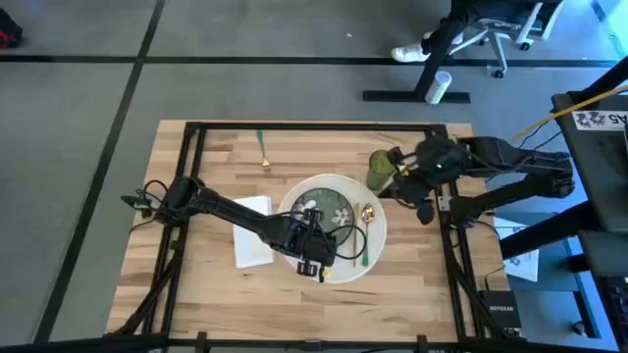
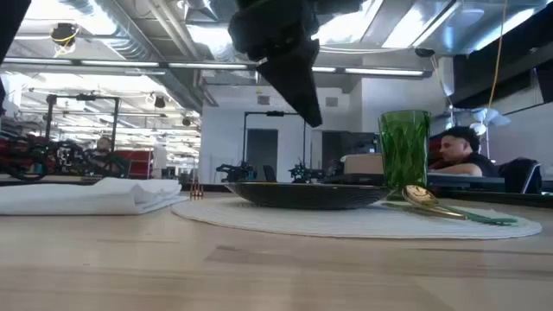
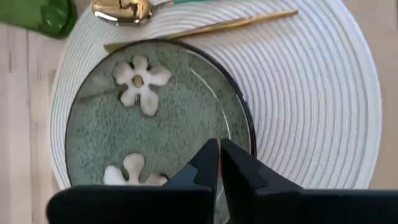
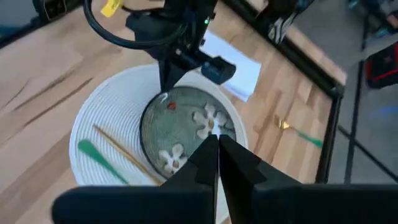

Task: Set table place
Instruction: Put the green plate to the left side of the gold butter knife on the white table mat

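Note:
A round white placemat (image 1: pixel 294 196) lies in the middle of the table (image 1: pixel 216 294), with a green white-flowered dish (image 3: pixel 155 118) on it. My left gripper (image 3: pixel 219 149) hangs shut just above the dish's near rim; in the low view its fingers (image 2: pixel 307 108) stand clear of the dish (image 2: pixel 302 194). A gold spoon with a green handle (image 1: pixel 365 235) and a thin gold piece (image 3: pixel 205 28) lie on the placemat's right part. The green tumbler (image 1: pixel 381 169) stands upright at the placemat's far right. My right gripper (image 4: pixel 217 144) is shut, raised beside the tumbler.
A folded white napkin (image 1: pixel 253 230) lies left of the placemat. A gold piece of cutlery with a green handle (image 1: pixel 263 152) lies near the table's far edge. Black frame bars (image 1: pixel 191 157) run along the table's sides. A person (image 2: pixel 458 151) sits beyond the table.

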You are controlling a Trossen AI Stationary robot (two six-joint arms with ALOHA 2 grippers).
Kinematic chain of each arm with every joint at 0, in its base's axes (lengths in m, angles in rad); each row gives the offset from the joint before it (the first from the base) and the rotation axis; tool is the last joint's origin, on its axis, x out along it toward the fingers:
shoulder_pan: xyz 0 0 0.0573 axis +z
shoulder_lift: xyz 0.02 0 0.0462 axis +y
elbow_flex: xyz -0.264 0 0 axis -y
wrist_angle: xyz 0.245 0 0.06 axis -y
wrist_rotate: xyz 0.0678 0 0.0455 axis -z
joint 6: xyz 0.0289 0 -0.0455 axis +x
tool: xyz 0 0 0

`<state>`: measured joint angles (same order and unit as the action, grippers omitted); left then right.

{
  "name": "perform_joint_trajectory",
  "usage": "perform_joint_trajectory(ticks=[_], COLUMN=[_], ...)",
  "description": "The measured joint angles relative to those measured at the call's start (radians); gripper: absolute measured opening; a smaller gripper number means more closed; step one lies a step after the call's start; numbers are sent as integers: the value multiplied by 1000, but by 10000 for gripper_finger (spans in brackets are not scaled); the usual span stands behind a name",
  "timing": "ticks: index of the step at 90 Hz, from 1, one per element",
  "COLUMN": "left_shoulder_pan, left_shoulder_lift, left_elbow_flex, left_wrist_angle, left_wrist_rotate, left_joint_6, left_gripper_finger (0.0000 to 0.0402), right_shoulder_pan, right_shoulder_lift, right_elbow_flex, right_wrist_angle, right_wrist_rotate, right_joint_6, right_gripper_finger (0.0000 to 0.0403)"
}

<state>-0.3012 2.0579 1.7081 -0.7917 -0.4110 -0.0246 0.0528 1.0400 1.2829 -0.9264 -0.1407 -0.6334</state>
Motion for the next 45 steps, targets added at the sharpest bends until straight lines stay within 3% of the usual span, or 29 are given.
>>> perform_joint_trajectory(ticks=[21, 45], left_shoulder_pan=[1, 3], left_shoulder_lift=[0, -3], left_elbow_flex=[0, -36], left_wrist_angle=[26, 189], left_wrist_rotate=[15, 75], left_joint_6=[26, 45], left_gripper_finger=[0, 0], right_shoulder_pan=[36, 40], right_shoulder_lift=[-107, -129], right_elbow_flex=[-144, -173], right_wrist_angle=[124, 175], right_wrist_rotate=[9, 20], right_joint_6=[13, 3], right_gripper_finger=[0, 0])
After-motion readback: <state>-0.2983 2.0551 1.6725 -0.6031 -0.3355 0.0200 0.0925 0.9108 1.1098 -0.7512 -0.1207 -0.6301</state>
